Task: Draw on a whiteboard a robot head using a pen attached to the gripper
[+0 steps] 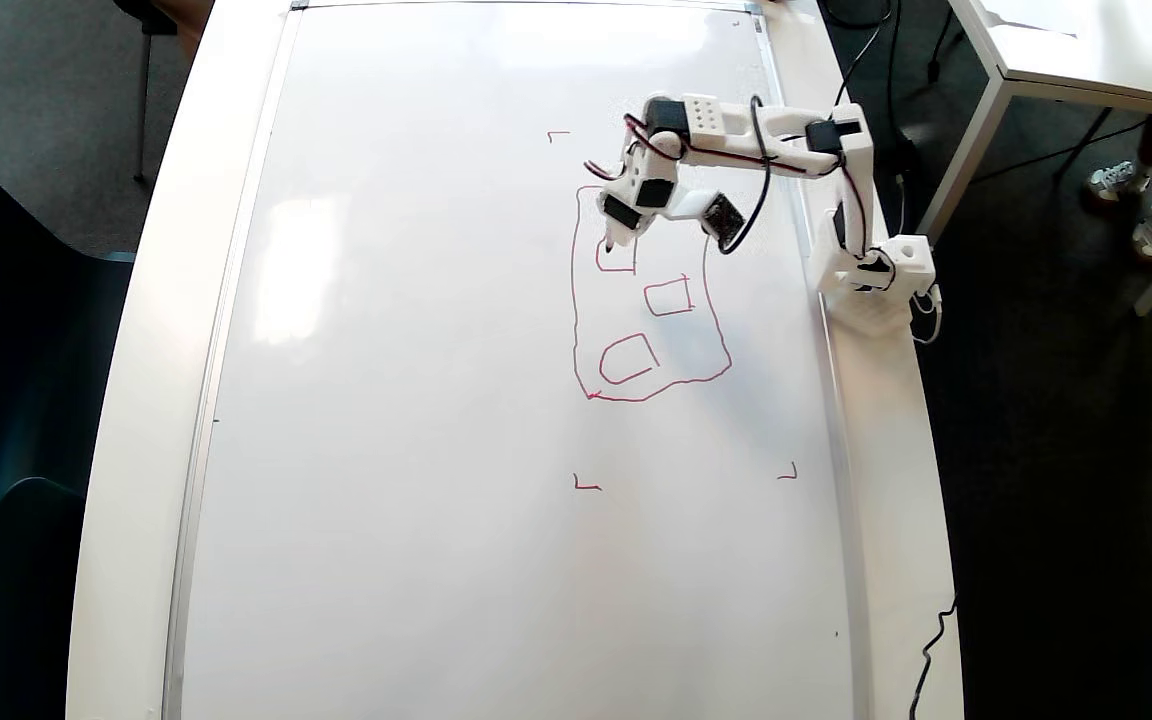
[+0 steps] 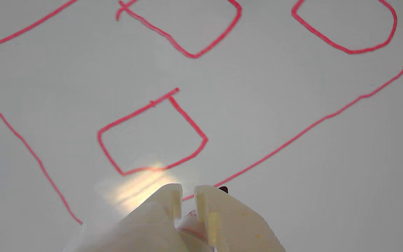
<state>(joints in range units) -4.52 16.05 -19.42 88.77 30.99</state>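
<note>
The robot head is a wobbly red outline on the whiteboard, holding three small boxes, one half hidden under the arm in the overhead view. The tool hangs over the outline's upper left corner in that view, its two white fingers nearly together, clamping the pen.

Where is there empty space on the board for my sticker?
The whiteboard is bare along its whole left half and below the robot head. It is crowded upper right, where the gripper holds the pen.
</note>
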